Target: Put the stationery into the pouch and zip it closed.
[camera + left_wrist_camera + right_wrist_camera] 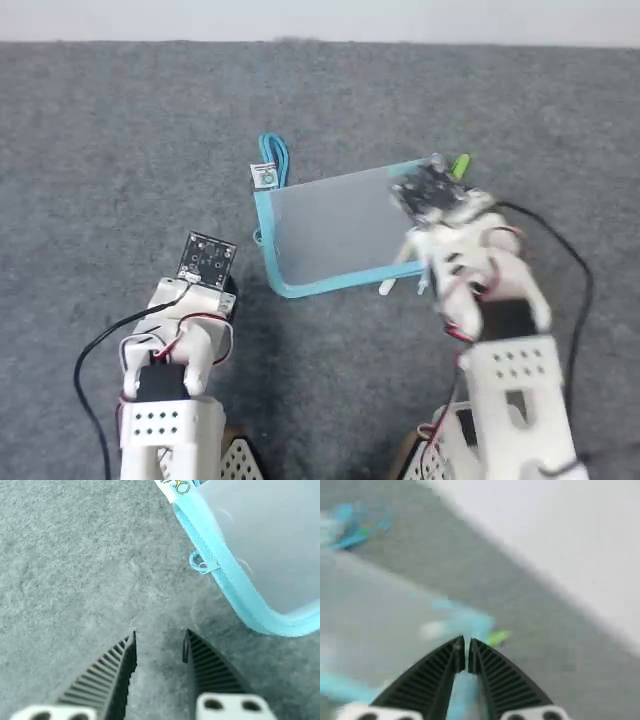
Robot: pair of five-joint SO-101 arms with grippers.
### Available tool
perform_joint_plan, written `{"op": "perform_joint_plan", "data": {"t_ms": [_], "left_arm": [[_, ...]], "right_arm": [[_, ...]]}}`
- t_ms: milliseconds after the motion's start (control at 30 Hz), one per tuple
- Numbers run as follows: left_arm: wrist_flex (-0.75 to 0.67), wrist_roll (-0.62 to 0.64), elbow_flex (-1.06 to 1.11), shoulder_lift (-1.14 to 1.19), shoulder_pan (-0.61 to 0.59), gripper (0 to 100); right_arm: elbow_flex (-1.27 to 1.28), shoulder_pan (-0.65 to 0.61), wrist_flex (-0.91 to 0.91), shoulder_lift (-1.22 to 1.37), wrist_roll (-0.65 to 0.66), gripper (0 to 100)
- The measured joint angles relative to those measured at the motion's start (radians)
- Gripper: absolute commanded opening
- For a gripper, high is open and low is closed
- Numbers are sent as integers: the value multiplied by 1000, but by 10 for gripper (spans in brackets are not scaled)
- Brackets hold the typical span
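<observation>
Left claw (160,635): your fingers stand apart with nothing between them, hovering over bare table just beside the pouch's corner.
Right claw (466,642): you have it closed to a thin slit. Nothing shows between the fingers. It sits over the pouch's far end, away from the left arm.
Pouch (330,225): it lies flat on the table between your two arms, a see-through body with a light blue border.
Zipper pull (200,564): it hangs on the blue edge nearest your left claw, partway along that side.
Green piece (460,163): it pokes out past the pouch corner just beyond your right claw. What kind of stationery it is, you cannot tell.
Strap (273,155): a blue loop lies at the pouch's far corner on the left arm's side.
Tag (264,177): a small card lies at that same corner, touching the pouch.
Table (120,150): it has a grey, carpet-like surface.
</observation>
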Motion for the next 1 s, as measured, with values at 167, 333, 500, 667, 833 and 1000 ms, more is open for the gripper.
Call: {"op": "perform_joint_plan", "data": {"t_ms": [167,333,500,667,833,1000], "left_arm": [[0,91,-35,0,-155,148],[0,126,-54,0,-236,148],[0,132,-57,0,-236,148],[-2,132,-57,0,-239,148],[-3,132,-57,0,-221,148],[-3,132,-57,0,-216,148]], "right_arm": [[-121,-160,137,261,-115,9],[-235,-77,137,537,-190,9],[-269,123,259,618,-192,9],[-219,311,284,618,-46,9],[-215,290,252,664,15,9],[-229,224,150,821,23,9]]}}
